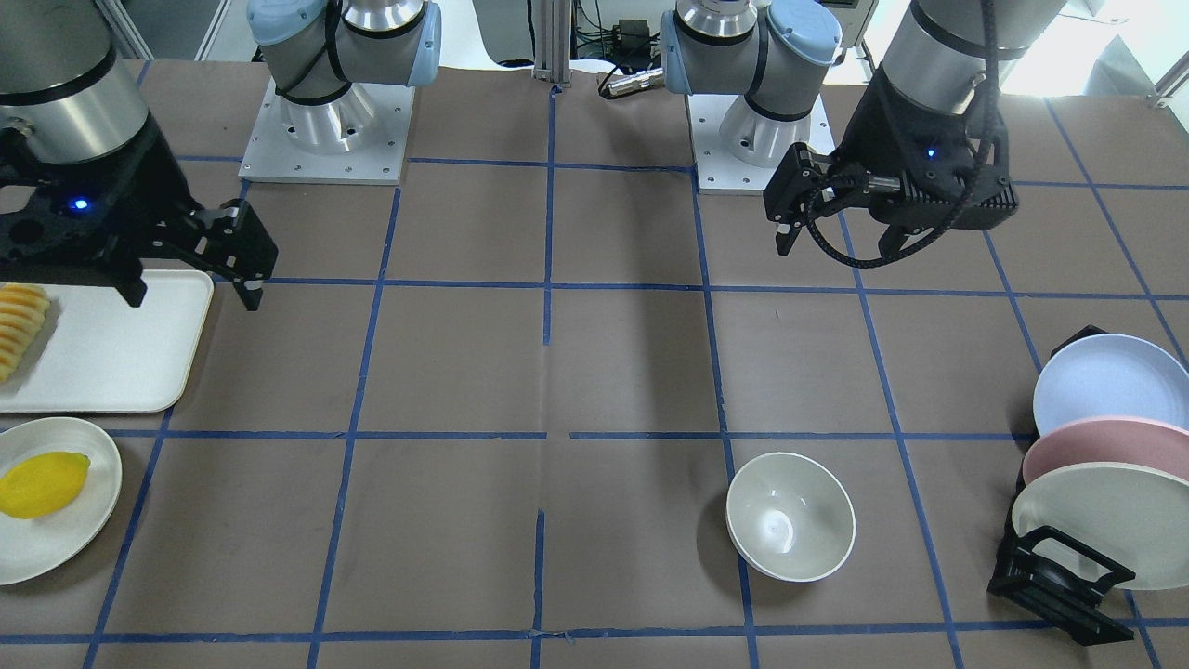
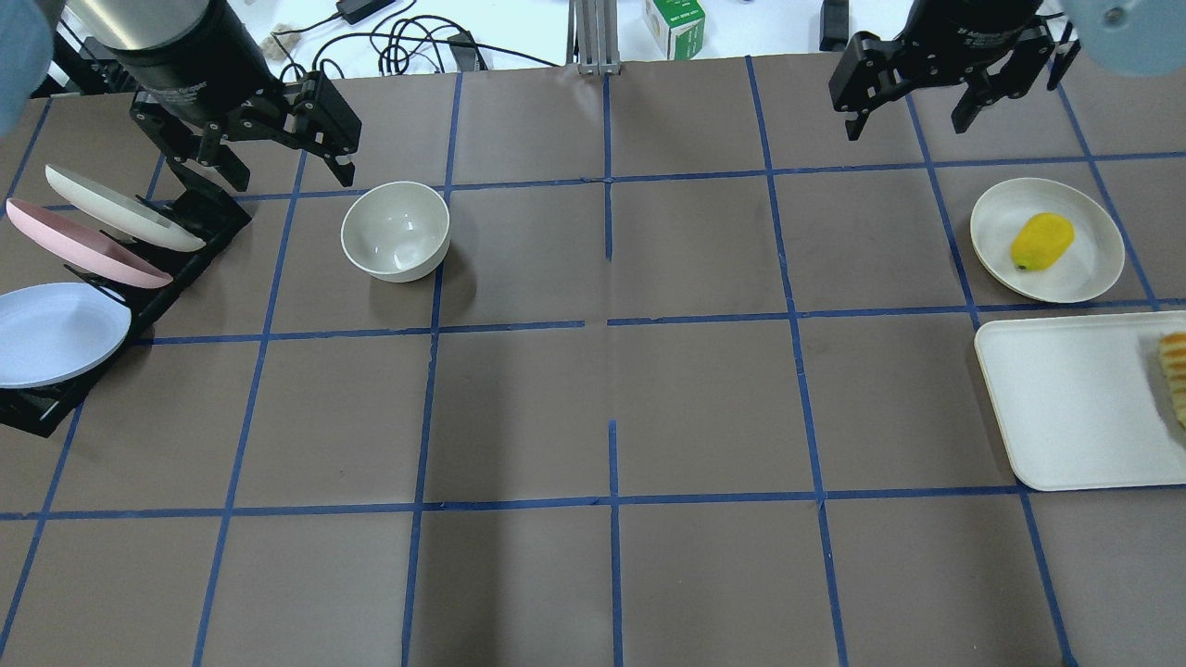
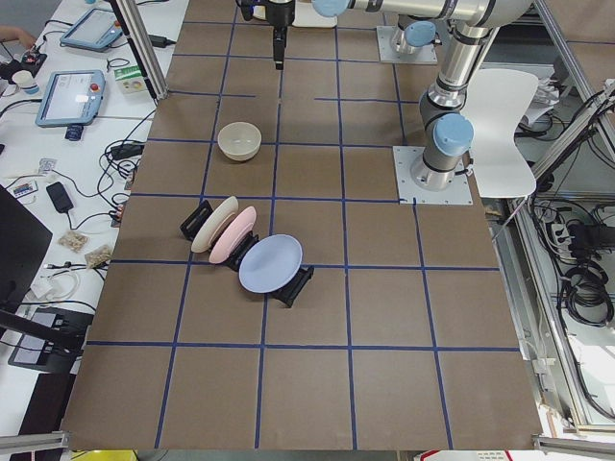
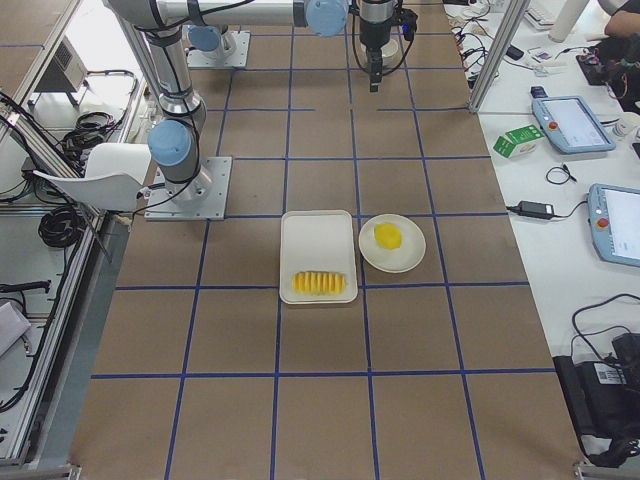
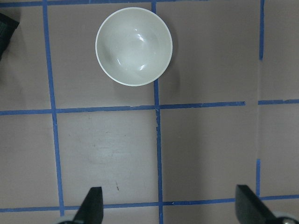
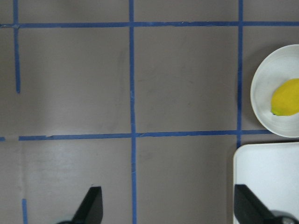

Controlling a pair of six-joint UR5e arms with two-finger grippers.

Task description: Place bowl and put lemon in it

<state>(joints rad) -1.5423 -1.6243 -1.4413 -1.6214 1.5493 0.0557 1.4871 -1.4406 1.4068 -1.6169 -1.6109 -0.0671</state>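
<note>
Brown paper covers the table (image 2: 704, 408), ruled into squares by blue tape, and both arms are up above it. Over to the left gripper (image 2: 290, 176): black jaws spread wide, nothing between them, hanging clear of the surface. Its wrist camera shows the two black fingertips (image 5: 94, 207) at the bottom edge and, straight ahead and well apart from them, the small, deep, glossy off-white bowl (image 2: 396, 230). That bowl stands upright, mouth up, on the paper in the robot's left half, one edge sitting over a blue tape line. Near it, further to the robot's left, a black rack (image 2: 199, 222) holds three round plates tilted on edge: a cream plate (image 2: 120, 208), a pink plate (image 2: 83, 243) and a pale blue plate (image 2: 56, 329).

Across now to the right gripper (image 2: 906, 125): same story, jaws apart, gripping nothing, raised over the table's right half. Its wrist view has the smooth, bright yellow oval lemon (image 2: 1041, 241) off at the right edge, well to the side of the fingertips. The lemon lies on its side in the middle of a shallow round white plate (image 2: 1084, 273). Next to that plate, on the side nearer the robot, a white rectangular tray with rounded corners (image 2: 1066, 408) sits flat, and at its outer end lies a row of ridged orange-yellow sliced food (image 1: 20, 325). Bowl and lemon are on opposite sides of the table, well apart.
</note>
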